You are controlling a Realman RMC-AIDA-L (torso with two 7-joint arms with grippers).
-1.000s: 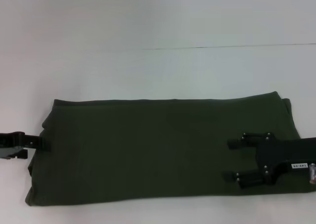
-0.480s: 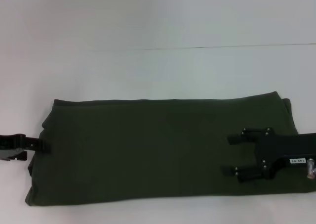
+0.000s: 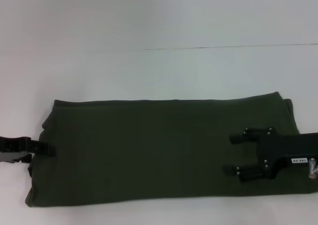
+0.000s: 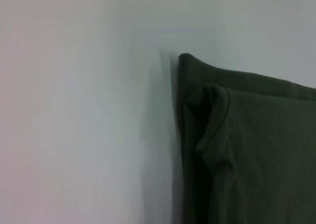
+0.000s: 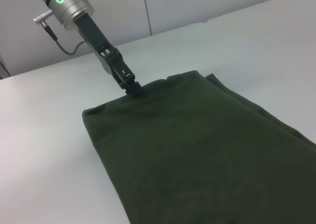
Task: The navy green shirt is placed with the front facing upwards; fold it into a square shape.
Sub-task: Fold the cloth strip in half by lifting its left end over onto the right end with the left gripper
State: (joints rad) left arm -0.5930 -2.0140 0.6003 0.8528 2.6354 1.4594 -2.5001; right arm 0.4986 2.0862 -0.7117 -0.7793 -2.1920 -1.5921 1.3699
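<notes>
The navy green shirt (image 3: 159, 150), already folded into a long band, lies across the table (image 3: 159, 71). The left gripper (image 3: 47, 149) has been advanced onto its nine o'clock edge, fingers apart; whether cloth is pinched cannot be told. The right gripper (image 3: 233, 153) is held spread at three o'clock, suggesting the crosswise fold is being set up.

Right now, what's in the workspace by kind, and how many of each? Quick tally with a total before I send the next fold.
Shirts: 1, the navy green shirt, folded into a long rectangle on the white table.
Grippers: 2, the left gripper at the shirt's left edge, the right gripper open over its right end.
Tables: 1.
Total: 4.
</notes>
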